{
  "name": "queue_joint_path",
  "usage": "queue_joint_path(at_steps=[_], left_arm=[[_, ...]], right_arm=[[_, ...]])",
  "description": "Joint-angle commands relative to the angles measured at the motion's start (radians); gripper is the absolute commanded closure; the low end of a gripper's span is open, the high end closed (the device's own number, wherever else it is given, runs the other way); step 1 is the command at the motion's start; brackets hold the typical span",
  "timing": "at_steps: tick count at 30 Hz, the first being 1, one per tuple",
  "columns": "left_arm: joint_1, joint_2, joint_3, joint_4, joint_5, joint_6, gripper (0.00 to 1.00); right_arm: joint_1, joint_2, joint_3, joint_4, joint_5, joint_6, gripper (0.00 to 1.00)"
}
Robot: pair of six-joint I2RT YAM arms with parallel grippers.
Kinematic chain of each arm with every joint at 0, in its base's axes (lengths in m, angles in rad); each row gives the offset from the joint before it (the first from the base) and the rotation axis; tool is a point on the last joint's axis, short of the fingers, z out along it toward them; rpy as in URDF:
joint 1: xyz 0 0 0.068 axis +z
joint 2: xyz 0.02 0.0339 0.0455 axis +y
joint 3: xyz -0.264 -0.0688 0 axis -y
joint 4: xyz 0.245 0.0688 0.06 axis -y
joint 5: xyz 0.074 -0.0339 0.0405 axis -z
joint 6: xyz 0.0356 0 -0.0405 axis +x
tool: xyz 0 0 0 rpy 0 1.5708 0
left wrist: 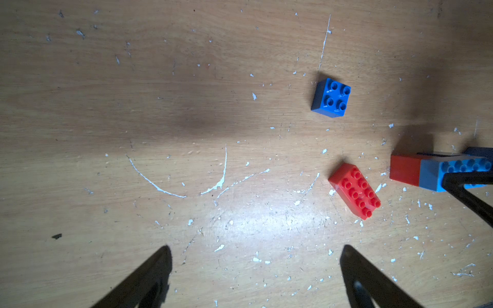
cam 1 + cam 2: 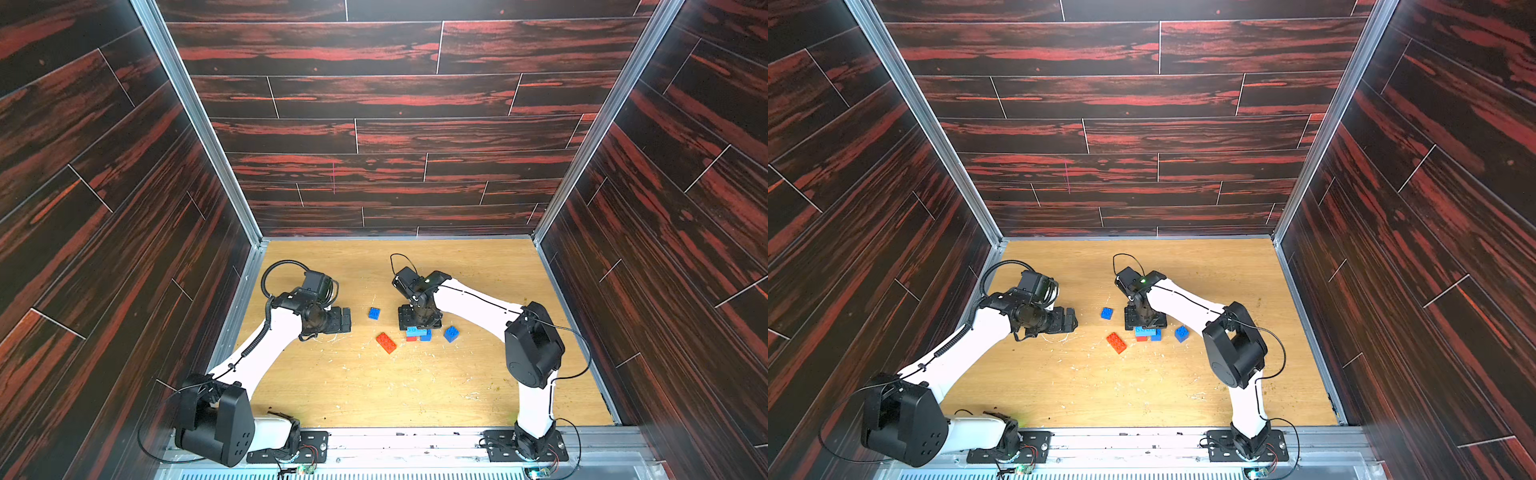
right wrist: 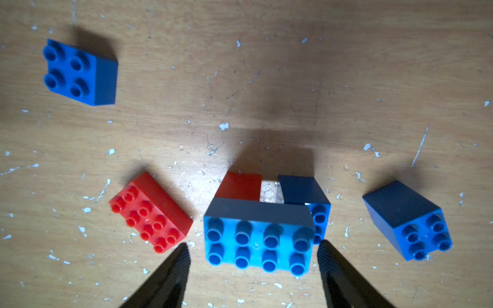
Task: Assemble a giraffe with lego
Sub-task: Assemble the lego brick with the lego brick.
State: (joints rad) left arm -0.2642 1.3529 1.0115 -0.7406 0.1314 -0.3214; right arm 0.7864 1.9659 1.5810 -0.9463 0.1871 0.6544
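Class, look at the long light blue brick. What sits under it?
A red-orange square brick and a dark blue square brick, with a gap between. The red-orange one's studs are covered.

Item 1, left arm (image 2: 266, 345): I have the white forearm reaching from the near-left base toward the middle of the surface (image 2: 415, 395), with the wrist turned inward. Left jaws: spread wide, empty.

Item 2, right arm (image 2: 473, 301): the elbow is raised high and the forearm angles in toward centre, with the wrist bent steeply down. Right jaws: pointing down at the surface, parted, less widely than the left pair, with the tips low.
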Motion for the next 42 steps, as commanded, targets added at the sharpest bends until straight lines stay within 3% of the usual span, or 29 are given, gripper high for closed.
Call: queue_joint_path(at_steps=[1, 11, 19, 24, 32, 42], left_arm=[[-0.003, -0.031, -0.005, -0.032, 0.005, 0.012, 0.01], [-0.002, -0.03, -0.005, -0.033, 0.004, 0.013, 0.01], [-0.003, -0.031, -0.006, -0.033, 0.003, 0.012, 0.01], [-0.003, -0.031, -0.006, -0.033, 0.003, 0.013, 0.01], [-0.003, -0.032, -0.007, -0.033, 0.002, 0.015, 0.01], [-0.003, -0.032, -0.005, -0.032, 0.004, 0.009, 0.01]], right_arm=[[0.005, 0.033, 0.024, -0.028, -0.001, 0.001, 0.23], [0.005, 0.05, 0.027, -0.039, 0.022, 0.001, 0.3], [0.005, 0.052, 0.015, -0.033, 0.004, 0.0, 0.51], [0.005, 0.041, -0.005, -0.011, -0.03, 0.002, 0.6], [0.004, 0.025, -0.021, 0.015, -0.09, 0.007, 0.66], [-0.002, 0.045, -0.039, -0.026, -0.067, -0.02, 0.67]])
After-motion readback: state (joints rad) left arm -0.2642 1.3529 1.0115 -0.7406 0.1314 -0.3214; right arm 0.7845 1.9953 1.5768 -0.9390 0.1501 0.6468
